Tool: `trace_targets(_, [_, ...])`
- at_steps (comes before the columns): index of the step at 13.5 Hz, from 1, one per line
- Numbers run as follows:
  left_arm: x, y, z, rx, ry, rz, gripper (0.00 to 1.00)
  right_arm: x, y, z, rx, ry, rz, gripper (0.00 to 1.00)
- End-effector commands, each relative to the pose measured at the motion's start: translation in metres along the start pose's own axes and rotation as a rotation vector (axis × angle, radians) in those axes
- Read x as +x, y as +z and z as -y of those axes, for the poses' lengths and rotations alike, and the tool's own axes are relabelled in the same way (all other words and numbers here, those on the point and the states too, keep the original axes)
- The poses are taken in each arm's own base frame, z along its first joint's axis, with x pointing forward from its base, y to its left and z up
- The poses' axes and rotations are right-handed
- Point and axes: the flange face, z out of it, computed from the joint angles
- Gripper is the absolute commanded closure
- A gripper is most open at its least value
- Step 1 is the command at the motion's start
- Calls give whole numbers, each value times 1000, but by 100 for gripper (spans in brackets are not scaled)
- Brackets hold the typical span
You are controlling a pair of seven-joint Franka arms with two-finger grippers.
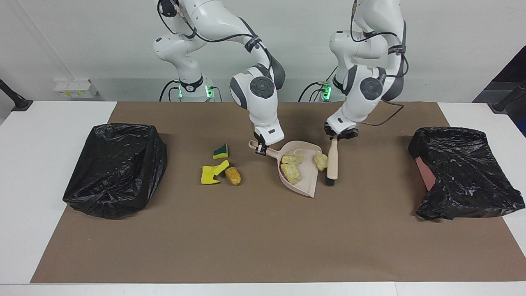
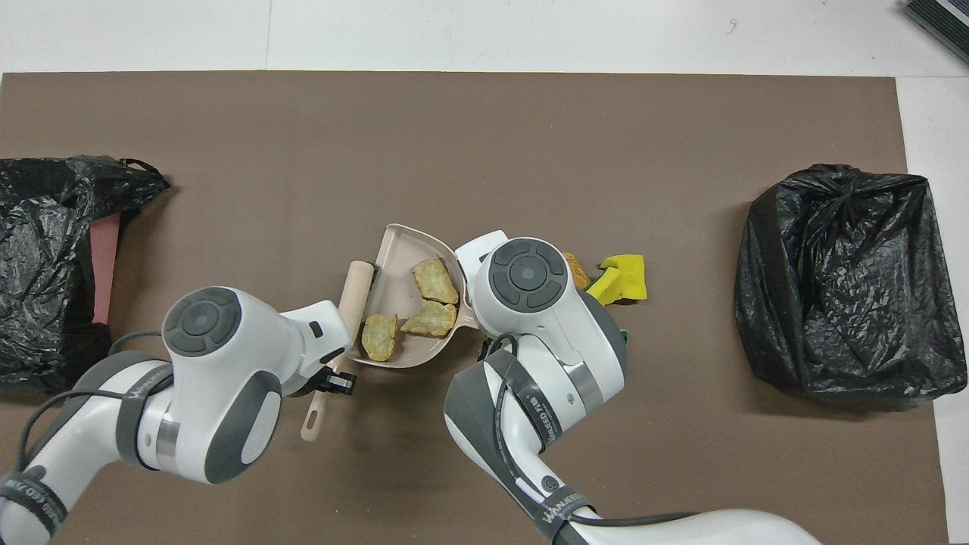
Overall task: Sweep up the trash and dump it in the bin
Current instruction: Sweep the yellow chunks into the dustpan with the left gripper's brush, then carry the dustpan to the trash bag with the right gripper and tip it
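Beside dustpan (image 1: 306, 181), left hand (image 1: 337, 136) grasping brush (image 1: 332, 163), right hand (image 1: 259, 149) (clenched on its handle), scraps (image 1: 213, 170) nearby

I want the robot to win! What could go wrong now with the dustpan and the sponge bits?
The third pale chunk sits just at the dustpan mouth beside the brush, so it might roll back out. When the right gripper lifts the pan by its handle, all three chunks could spill. The bright yellow pieces and orange-brown lump beside the pan could get forgotten.
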Motion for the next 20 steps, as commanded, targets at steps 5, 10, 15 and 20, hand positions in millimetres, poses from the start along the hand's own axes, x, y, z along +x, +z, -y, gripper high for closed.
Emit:
trace_targets(5, [8, -51, 8, -20, -95, -98, 100, -5, 2, 1, 16, 35, -7, 100])
trace_targets(10, [-8, -67, 47, 47, -229, -37, 100, -25, -35, -11, 16, 95, -20, 100])
trace_targets(15, [-28, -58, -3, 61, -404, -54, 100, -87, -113, -45, -6, 185, -60, 100])
trace_targets(20, [-56, -37, -96, 40, -381, -43, 100, -204, -188, -84, -35, 329, -21, 100])
